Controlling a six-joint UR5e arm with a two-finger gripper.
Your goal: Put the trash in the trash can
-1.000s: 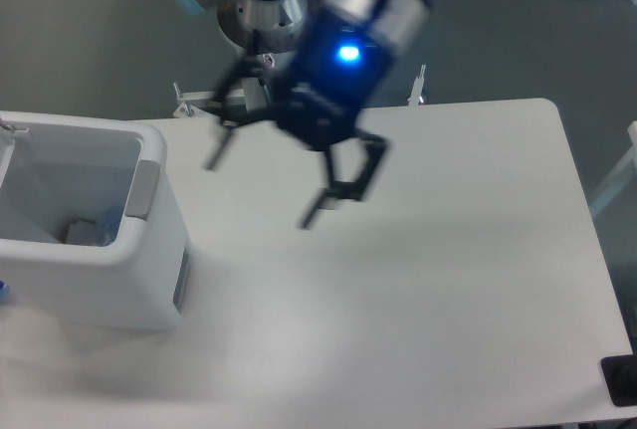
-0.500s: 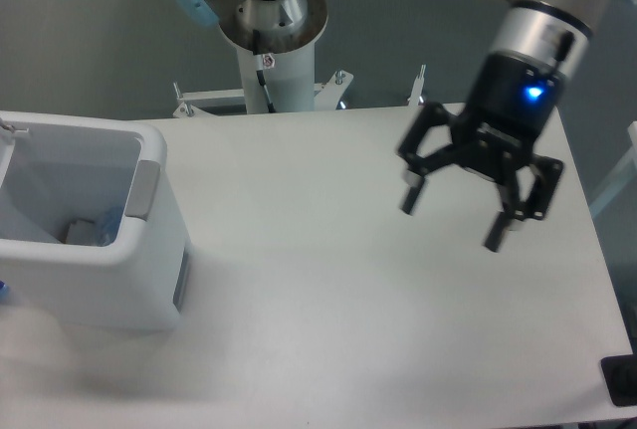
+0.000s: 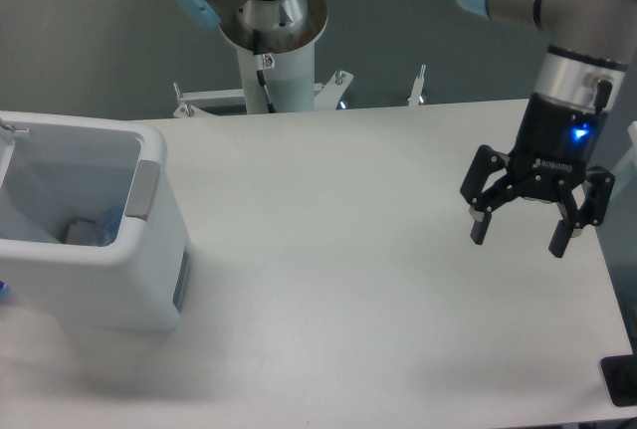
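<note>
Black object (image 3: pixel 619 381) sits at the table's near right corner, partly cut off, can't tell what it is. White table (image 3: pixel 348 300): nothing lying on the part I can see. Trash can (image 3: pixel 90 240), white and boxy with a grey panel on its right rim and side, stands at the left edge of the table. Trash (image 3: pixel 92 230) is inside it, low against the right wall: a greyish piece and something bluish and clear beside it, too blurred to tell the two items apart. My gripper (image 3: pixel 518 233) hangs over the right side of the table, well apart from the can, fingers pointing down and spread wide, nothing between them. Blue light is lit on the gripper body. Arm base column (image 3: pixel 274 46) stands behind the far table edge.
</note>
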